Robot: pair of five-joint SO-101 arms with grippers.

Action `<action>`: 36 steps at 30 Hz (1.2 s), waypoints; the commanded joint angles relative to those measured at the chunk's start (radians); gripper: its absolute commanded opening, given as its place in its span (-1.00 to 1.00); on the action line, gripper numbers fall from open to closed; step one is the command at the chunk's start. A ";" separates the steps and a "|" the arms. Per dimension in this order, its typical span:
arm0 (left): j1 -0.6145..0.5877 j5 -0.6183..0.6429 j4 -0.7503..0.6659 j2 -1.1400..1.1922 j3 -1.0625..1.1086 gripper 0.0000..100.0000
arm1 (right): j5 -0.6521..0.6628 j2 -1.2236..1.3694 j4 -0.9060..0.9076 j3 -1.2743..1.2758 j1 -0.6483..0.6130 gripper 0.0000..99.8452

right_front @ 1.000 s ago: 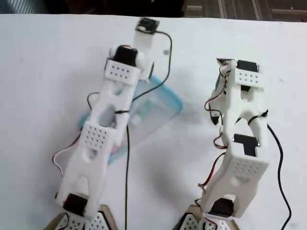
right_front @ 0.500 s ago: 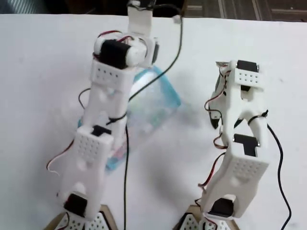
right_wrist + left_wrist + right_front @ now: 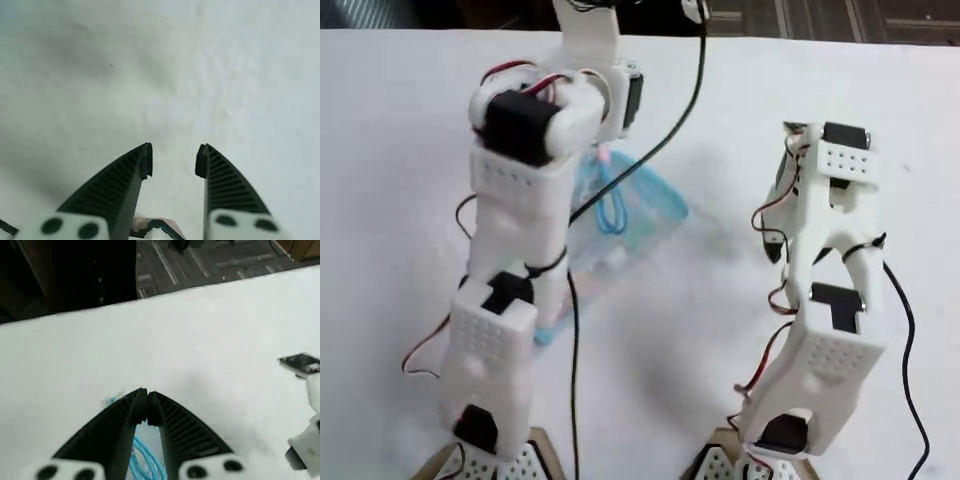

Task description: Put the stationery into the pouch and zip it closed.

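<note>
The clear pouch (image 3: 645,215) with blue trim lies at the table's middle-left, and its far end is flat on the surface. A blue cord loop (image 3: 610,205) lies at that end. My left gripper (image 3: 145,399) is shut, fingertips together, with the blue cord (image 3: 142,460) lying on the pouch below them; in the high view the left arm (image 3: 520,190) stands tall over the pouch and hides the fingers. Pale stationery shows faintly inside the pouch. My right gripper (image 3: 172,162) is open over bare white table, nothing between its fingers.
The right arm (image 3: 825,250) stands folded at the right, apart from the pouch. The white table (image 3: 410,150) runs to a far edge with dark floor beyond. A black cable (image 3: 670,120) trails from the left arm across the pouch.
The left arm has risen and swung up, and the blue cord loop shows. The right arm has stayed put.
</note>
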 commanded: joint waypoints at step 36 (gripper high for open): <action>-0.643 -0.158 -0.311 -0.585 1.873 -0.89 | -0.480 0.429 0.008 -0.585 -0.473 -0.97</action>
